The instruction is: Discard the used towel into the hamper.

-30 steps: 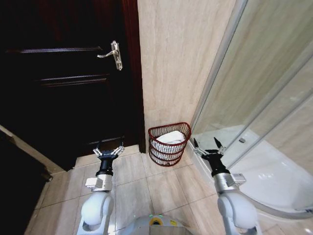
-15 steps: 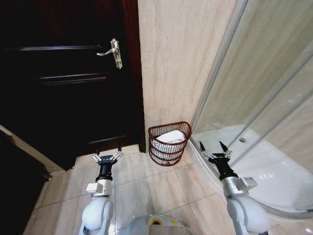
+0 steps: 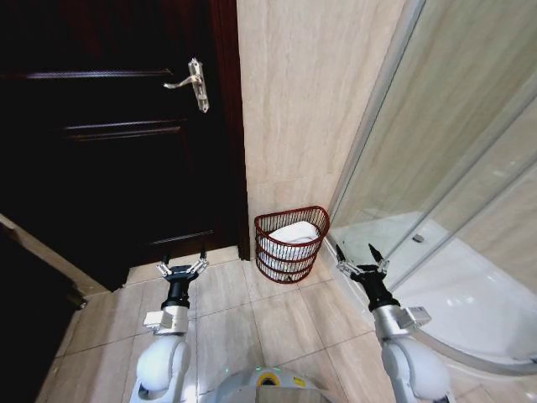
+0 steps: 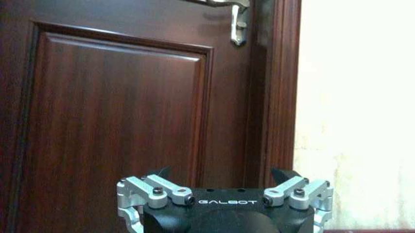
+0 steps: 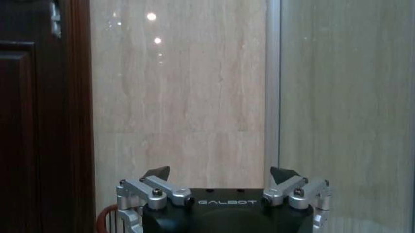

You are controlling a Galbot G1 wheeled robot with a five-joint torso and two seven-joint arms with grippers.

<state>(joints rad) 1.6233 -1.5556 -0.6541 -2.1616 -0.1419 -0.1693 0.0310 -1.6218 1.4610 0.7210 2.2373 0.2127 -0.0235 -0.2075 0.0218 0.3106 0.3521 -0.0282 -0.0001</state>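
The hamper (image 3: pixel 290 245), a small reddish-brown wire basket, stands on the tiled floor against the beige wall, between the door and the shower. A white towel (image 3: pixel 294 234) lies inside it. My left gripper (image 3: pixel 183 269) hangs open and empty over the floor tiles in front of the door, left of the hamper. My right gripper (image 3: pixel 362 256) is open and empty just right of the hamper, beside the shower's edge. In the left wrist view the left gripper (image 4: pixel 220 173) faces the door. In the right wrist view the right gripper (image 5: pixel 220 172) faces the wall, with the hamper's rim (image 5: pixel 104 219) beside it.
A dark wooden door (image 3: pixel 109 168) with a metal handle (image 3: pixel 194 85) stands to the left. A curved glass shower enclosure (image 3: pixel 453 168) with a white tray (image 3: pixel 470 294) takes up the right. Beige floor tiles (image 3: pixel 252 319) lie between my arms.
Both arms sit slightly lower than a second ago. The right gripper drifted right, then came partly back. The view has shifted a little. The towel stays in the hamper.
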